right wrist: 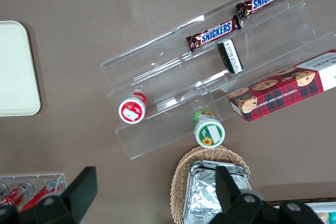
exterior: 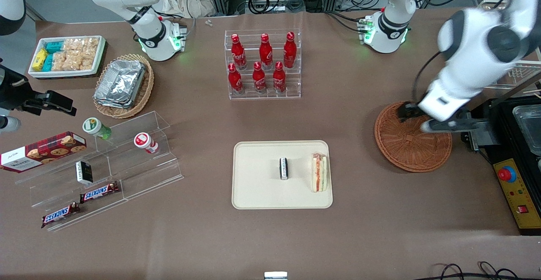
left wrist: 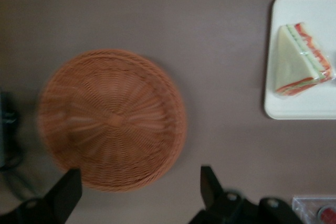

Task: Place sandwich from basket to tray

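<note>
The sandwich (exterior: 319,172) lies on the tray (exterior: 258,195) at its edge nearest the basket (exterior: 405,153), well apart from the claw (left wrist: 140,188), which hangs above the basket, fingers (left wrist: 67,192) spread wide, gripping nothing.

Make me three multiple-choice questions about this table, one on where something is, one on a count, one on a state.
1. Where is the sandwich?
A. in the basket
B. on the tray
C. on the bare table

2. How many red bottles stand in the clear rack?
A. four
B. six
C. eight

3. How are the jaws of the gripper above the basket?
A. open, holding nothing
B. shut on the sandwich
C. shut on a bottle

Answers: 1 B, the sandwich lies on the tray beside a small dark packet. 2 B, two rows of three. 3 A, the wrist view shows the jaws spread with only basket between them.
</note>
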Motion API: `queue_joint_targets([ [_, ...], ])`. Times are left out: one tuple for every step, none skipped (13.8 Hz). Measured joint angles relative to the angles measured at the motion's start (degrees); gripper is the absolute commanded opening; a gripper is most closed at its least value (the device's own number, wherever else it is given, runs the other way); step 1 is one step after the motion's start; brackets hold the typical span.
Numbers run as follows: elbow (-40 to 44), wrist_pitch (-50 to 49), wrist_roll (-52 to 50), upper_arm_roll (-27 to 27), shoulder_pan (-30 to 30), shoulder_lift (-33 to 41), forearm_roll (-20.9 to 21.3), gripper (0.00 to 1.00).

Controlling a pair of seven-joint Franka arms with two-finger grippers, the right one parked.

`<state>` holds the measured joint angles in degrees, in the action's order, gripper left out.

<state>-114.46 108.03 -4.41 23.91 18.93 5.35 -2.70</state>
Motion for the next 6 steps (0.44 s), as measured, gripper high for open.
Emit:
queue_joint_targets([
  [4.77, -6.14, 2.11, -0.12, 2.85, -0.16, -0.02, 1.0],
  [9.7, -10.38, 2.83, -0.2, 4.83, -1.41, 0.19, 1.0],
  [13.88, -12.61, 3.03, -0.23, 6.08, -3.31, 0.79, 1.0],
  [16.85, -13.6, 3.05, -0.23, 6.54, -5.47, 1.67, 1.0],
  [18.41, -13.84, 3.04, -0.06, 6.54, -7.34, 2.18, 1.0],
  [19.04, -13.86, 3.02, 0.29, 6.5, -8.72, 2.46, 1.0],
])
